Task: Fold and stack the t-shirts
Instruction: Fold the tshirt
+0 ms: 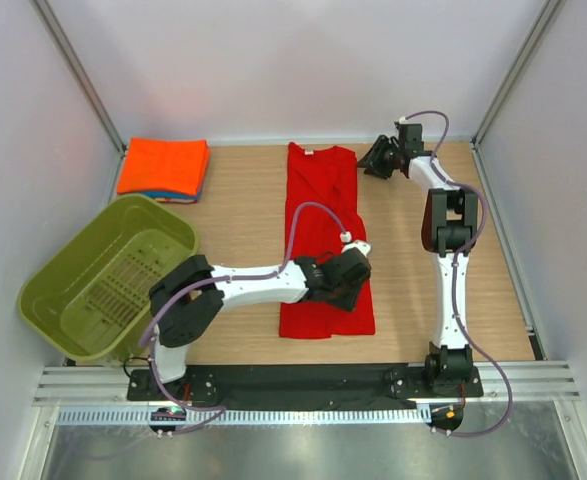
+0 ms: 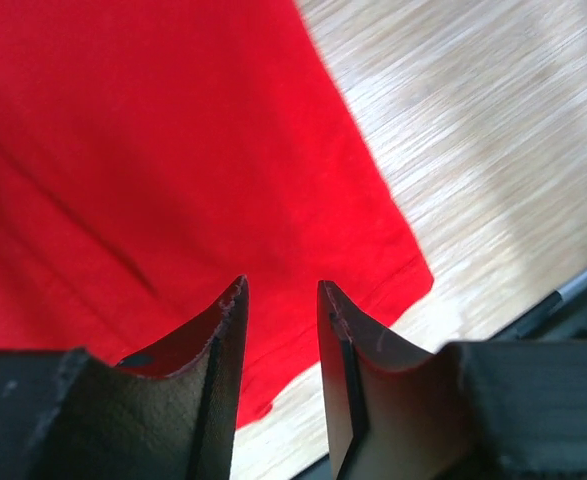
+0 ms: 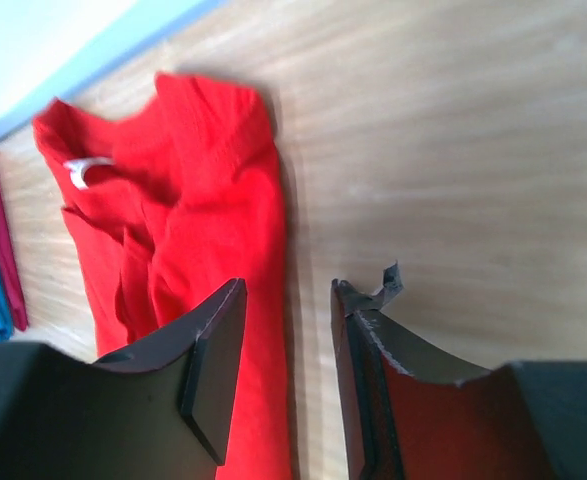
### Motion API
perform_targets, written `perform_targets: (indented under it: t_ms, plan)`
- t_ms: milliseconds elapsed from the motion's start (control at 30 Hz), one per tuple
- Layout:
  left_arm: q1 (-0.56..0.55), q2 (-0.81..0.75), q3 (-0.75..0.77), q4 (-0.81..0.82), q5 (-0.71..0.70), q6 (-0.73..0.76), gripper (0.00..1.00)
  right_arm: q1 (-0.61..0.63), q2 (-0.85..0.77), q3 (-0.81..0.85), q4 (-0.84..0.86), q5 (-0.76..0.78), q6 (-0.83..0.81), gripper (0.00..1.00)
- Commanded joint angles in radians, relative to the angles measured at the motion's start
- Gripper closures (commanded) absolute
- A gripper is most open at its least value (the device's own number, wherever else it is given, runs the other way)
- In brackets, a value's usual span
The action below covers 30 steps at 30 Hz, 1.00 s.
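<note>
Top view: red t-shirt [image 1: 318, 200] lies as a long strip mid-table. The orange t-shirt [image 1: 163, 163] sits on the blue t-shirt [image 1: 173, 195], far left.
Left wrist: left gripper [image 2: 281, 290] is released and empty over the hem corner. I judge it may pinch only one layer.
Right wrist: right gripper [image 3: 288, 290] is released beside the collar [image 3: 83, 150], over bare wood. I could miss the cloth.

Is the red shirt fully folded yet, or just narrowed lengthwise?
Partly folded: the red shirt lies as a long narrow strip, no sleeves sticking out, not doubled end to end.
</note>
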Motion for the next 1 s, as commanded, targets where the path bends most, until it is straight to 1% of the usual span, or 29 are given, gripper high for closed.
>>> perform_targets:
  t_ms: [0,100,267,500,567,667,833,933,967]
  plan:
    - [-0.057,0.041,0.122,0.004,-0.137,0.076,0.64,0.002,0.044,0.076,0.088,-0.015,0.044,0.54]
    - [-0.082,0.101,0.168,-0.056,-0.180,0.084,0.61,0.003,0.081,0.099,0.117,-0.036,0.081,0.57]
    - [-0.112,0.139,0.202,-0.085,-0.234,0.067,0.57,0.003,0.099,0.114,0.118,-0.040,0.091,0.60]
    - [-0.158,0.211,0.291,-0.111,-0.242,0.113,0.54,0.006,0.119,0.116,0.117,-0.052,0.107,0.63]
    - [-0.163,0.221,0.310,-0.131,-0.243,0.106,0.54,0.006,0.122,0.114,0.118,-0.055,0.111,0.63]
    - [-0.163,0.221,0.294,-0.138,-0.240,0.078,0.56,0.012,0.128,0.119,0.123,-0.057,0.117,0.64]
    - [-0.165,0.204,0.204,-0.124,-0.200,0.009,0.58,0.015,0.144,0.147,0.127,-0.050,0.134,0.66]
    - [-0.166,0.173,0.129,-0.086,-0.170,-0.040,0.59,0.015,0.160,0.173,0.135,-0.027,0.143,0.76]
    - [-0.166,0.163,0.114,-0.076,-0.163,-0.051,0.59,0.014,0.167,0.177,0.138,-0.023,0.144,0.87]
